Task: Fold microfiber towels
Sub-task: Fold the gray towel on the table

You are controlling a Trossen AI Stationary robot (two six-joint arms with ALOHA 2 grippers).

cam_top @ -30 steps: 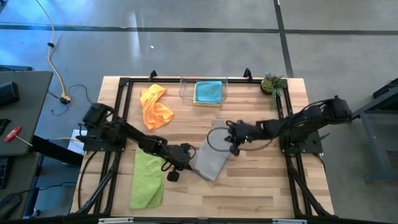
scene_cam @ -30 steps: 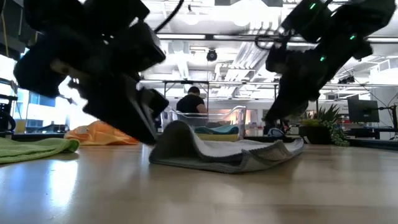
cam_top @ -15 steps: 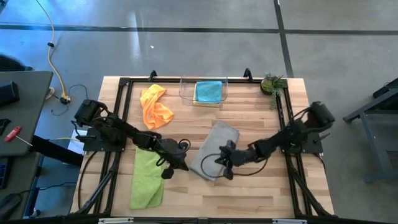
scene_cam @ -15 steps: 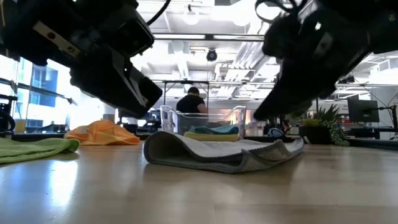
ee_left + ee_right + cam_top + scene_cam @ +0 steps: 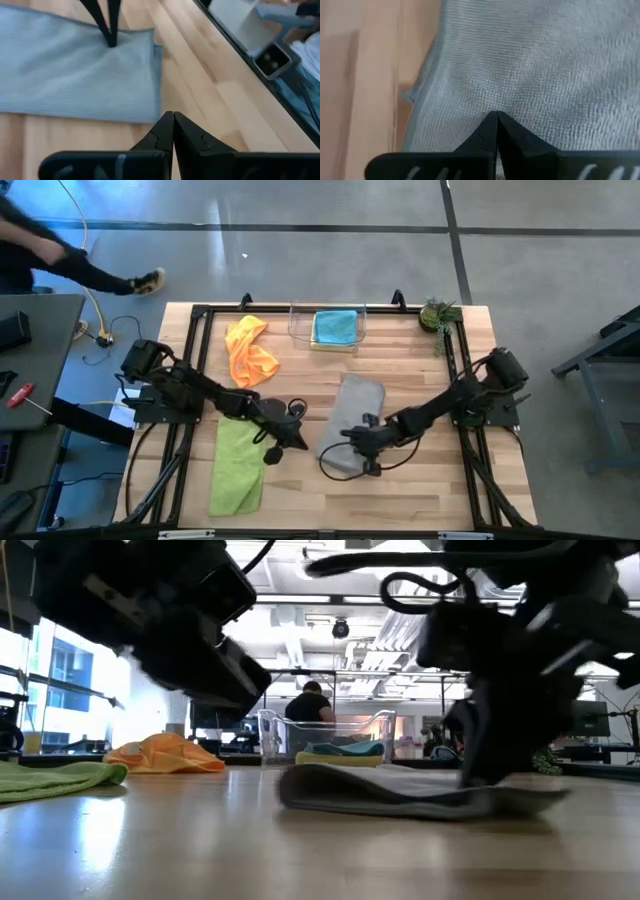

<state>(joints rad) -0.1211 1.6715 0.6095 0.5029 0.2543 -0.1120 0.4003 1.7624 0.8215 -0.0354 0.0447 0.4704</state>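
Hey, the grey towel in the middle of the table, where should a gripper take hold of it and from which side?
Probably at a near corner of the grey towel, coming straight down from above. It lies flat on the table, and in the low view its near edge is thin, so a side approach has little to catch. The shut right gripper is already over that end.

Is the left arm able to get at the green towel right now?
Probably yes. The green towel lies flat and uncovered on the table's left side, right beside the left pincer, which hangs shut above bare wood. Nothing sits between them. The right pincer is over on the grey towel.
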